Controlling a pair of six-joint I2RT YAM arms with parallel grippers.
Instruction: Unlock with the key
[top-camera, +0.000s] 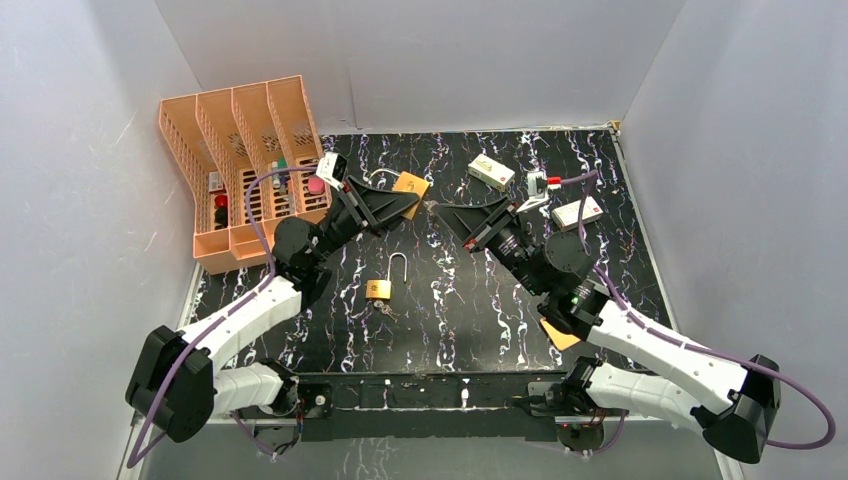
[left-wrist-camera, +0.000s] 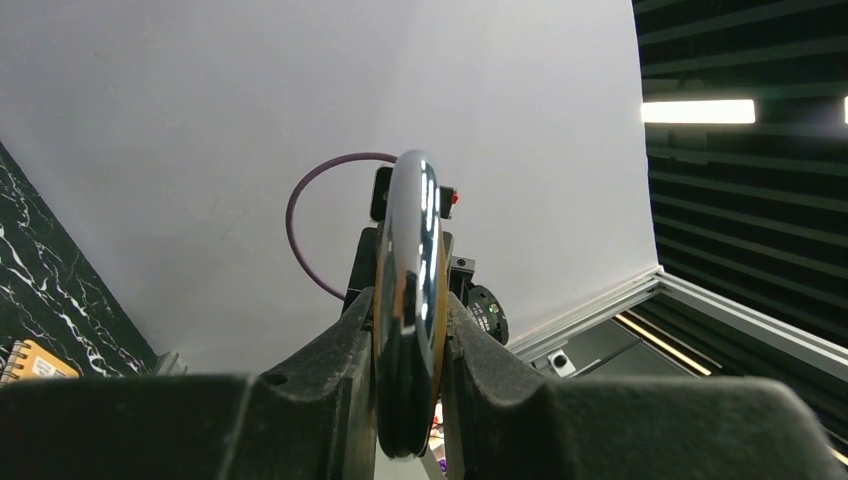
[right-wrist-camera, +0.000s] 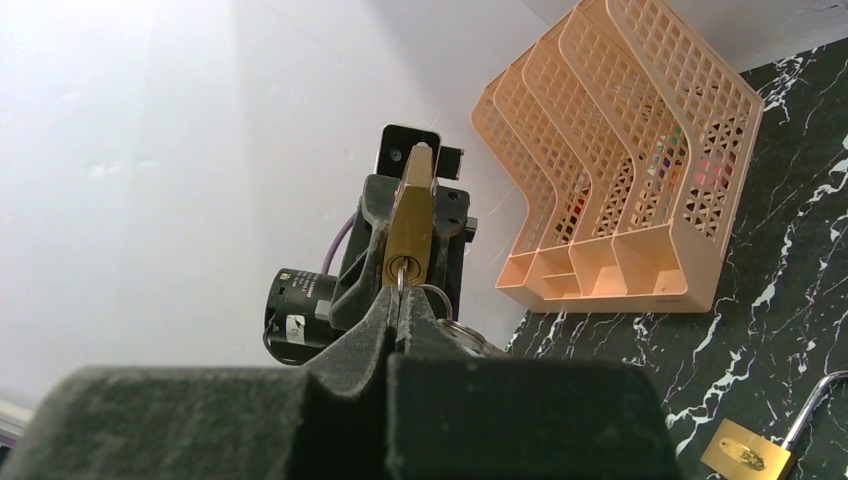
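Left gripper (left-wrist-camera: 408, 390) was clenched on brass padlock (right-wrist-camera: 410, 225), held off table, keyhole turned toward right gripper (right-wrist-camera: 398, 325); likely presenting lock for insertion.
Right gripper was pinched shut on key (right-wrist-camera: 401, 283). Key tip sat at keyhole, straight ahead of right fingertips, with ring hanging just beside. Whether fully seated: unclear.
Second padlock (top-camera: 379, 288), shackle open, lay on table below both grippers.
Peach file rack (top-camera: 240, 140) stood beyond left gripper: four slots, small red, pink and green items low inside. Exact slots unclear.
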